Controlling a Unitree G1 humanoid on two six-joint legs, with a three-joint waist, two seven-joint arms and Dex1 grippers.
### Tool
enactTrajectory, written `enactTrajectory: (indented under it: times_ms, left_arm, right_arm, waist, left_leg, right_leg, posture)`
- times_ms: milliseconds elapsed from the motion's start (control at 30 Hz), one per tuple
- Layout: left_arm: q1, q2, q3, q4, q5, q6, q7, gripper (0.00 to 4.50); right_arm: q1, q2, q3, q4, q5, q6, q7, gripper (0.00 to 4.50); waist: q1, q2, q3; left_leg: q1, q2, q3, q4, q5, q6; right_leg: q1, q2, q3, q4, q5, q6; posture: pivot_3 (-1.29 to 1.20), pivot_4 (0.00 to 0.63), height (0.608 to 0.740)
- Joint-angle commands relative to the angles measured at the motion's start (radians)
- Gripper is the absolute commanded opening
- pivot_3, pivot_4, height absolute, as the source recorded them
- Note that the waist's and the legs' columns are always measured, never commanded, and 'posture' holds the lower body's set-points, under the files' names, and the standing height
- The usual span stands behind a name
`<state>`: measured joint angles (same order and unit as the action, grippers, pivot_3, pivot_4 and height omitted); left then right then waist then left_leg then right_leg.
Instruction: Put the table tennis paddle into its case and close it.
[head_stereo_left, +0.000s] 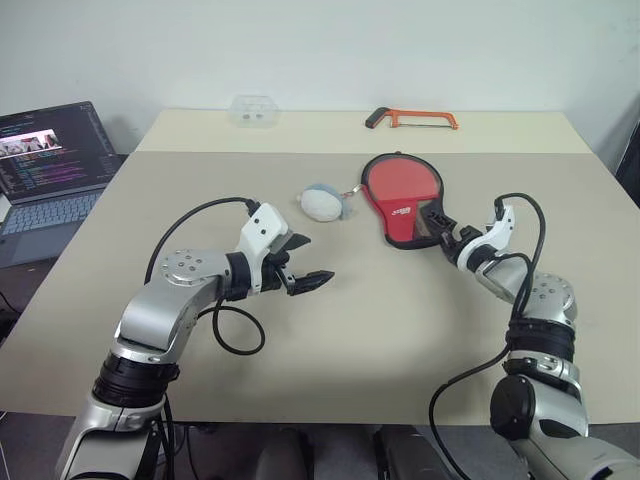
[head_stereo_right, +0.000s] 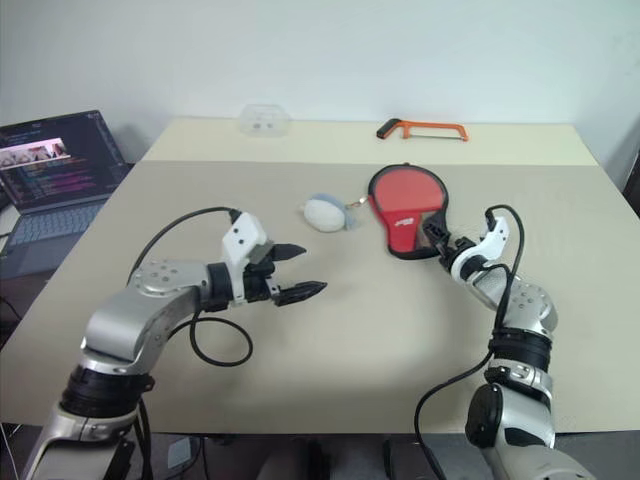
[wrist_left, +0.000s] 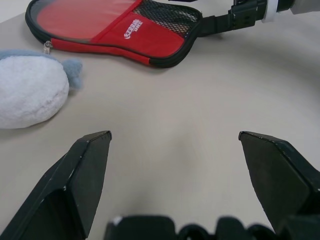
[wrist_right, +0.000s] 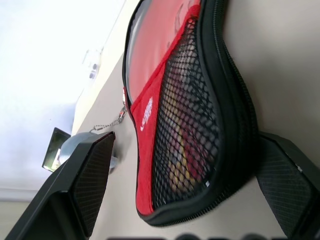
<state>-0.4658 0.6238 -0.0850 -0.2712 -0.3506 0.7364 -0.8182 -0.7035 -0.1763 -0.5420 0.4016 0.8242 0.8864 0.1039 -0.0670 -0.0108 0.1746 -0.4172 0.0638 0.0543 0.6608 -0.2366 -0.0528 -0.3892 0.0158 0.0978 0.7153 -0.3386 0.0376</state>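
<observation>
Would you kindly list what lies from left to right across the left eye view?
Laptop → left gripper → white plush toy → case → right gripper.

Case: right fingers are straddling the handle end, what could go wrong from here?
1. The case lies flat and loose on the table; the open right gripper may push it away rather than clamp it.
2. The case's thin edge may slip under the fingers.
3. The plush toy sits beside the case and could be knocked if the case slides. The left gripper hovers open, apart from it, bracing nothing.
</observation>
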Motion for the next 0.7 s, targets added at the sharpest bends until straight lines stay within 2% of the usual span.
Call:
enactTrajectory:
  times_ms: [33, 100, 133, 200, 400, 533, 700]
  left_arm:
    - [-0.003, 0.012, 0.007, -0.052, -0.005, 0.000, 0.007, 4.45]
    - [-0.004, 0.013, 0.007, -0.054, -0.005, 0.000, 0.010, 4.45]
    - [-0.005, 0.013, 0.008, -0.055, -0.005, 0.001, 0.010, 4.50]
    - [-0.005, 0.016, 0.009, -0.056, -0.004, 0.000, 0.010, 4.50]
    - [-0.011, 0.014, 0.006, -0.050, -0.001, -0.004, 0.012, 4.50]
    - [-0.017, 0.011, 0.004, -0.044, 0.002, -0.008, 0.014, 4.50]
    - [-0.023, 0.010, -0.002, -0.034, 0.006, -0.012, 0.014, 4.50]
  right_arm:
    - [-0.036, 0.012, 0.022, 0.039, -0.015, -0.036, 0.015, 4.50]
    - [-0.041, 0.014, 0.022, 0.057, -0.024, -0.047, 0.012, 4.50]
    - [-0.042, 0.014, 0.023, 0.065, -0.027, -0.052, 0.010, 4.09]
    - [-0.044, 0.013, 0.024, 0.077, -0.032, -0.062, 0.005, 3.58]
    - [-0.046, 0.012, 0.030, 0.098, -0.045, -0.075, 0.002, 1.38]
    - [-0.045, 0.014, 0.038, 0.098, -0.048, -0.075, 0.000, 0.13]
    - [-0.034, 0.007, 0.048, 0.056, -0.033, -0.002, -0.013, 0.03]
  waist:
    - [-0.004, 0.000, 0.000]
    - [-0.008, -0.001, 0.000]
    - [-0.009, -0.001, 0.000]
    - [-0.013, -0.001, 0.000]
    - [-0.017, -0.001, -0.001]
    - [-0.018, -0.009, -0.005]
    - [-0.017, -0.010, -0.006]
  left_leg:
    - [0.000, 0.000, 0.000, 0.000, 0.000, 0.000]
    - [0.000, 0.000, 0.000, 0.000, 0.000, 0.000]
    - [0.000, 0.000, 0.000, 0.000, 0.000, 0.000]
    - [0.000, 0.000, 0.000, 0.000, 0.000, 0.000]
    - [0.000, 0.000, 0.000, -0.001, 0.000, 0.000]
    - [0.002, 0.000, -0.001, 0.000, 0.000, 0.000]
    - [0.002, 0.000, -0.001, 0.000, 0.000, 0.000]
  right_leg:
    - [0.000, 0.000, 0.000, 0.000, 0.000, 0.000]
    - [0.000, 0.000, 0.000, 0.000, 0.000, 0.000]
    - [0.000, 0.000, 0.000, 0.000, 0.000, 0.000]
    - [0.000, 0.000, 0.000, 0.000, 0.000, 0.000]
    - [0.000, 0.000, 0.000, -0.001, 0.000, 0.000]
    - [0.002, 0.000, 0.000, -0.001, 0.000, 0.000]
    - [0.003, 0.000, 0.000, -0.001, 0.000, 0.000]
  posture:
    - [0.00, 0.150, 0.740]
    - [0.00, 0.150, 0.740]
    - [0.00, 0.150, 0.740]
    - [0.00, 0.150, 0.740]
    - [0.00, 0.150, 0.740]
    - [0.00, 0.150, 0.740]
    - [0.00, 0.150, 0.740]
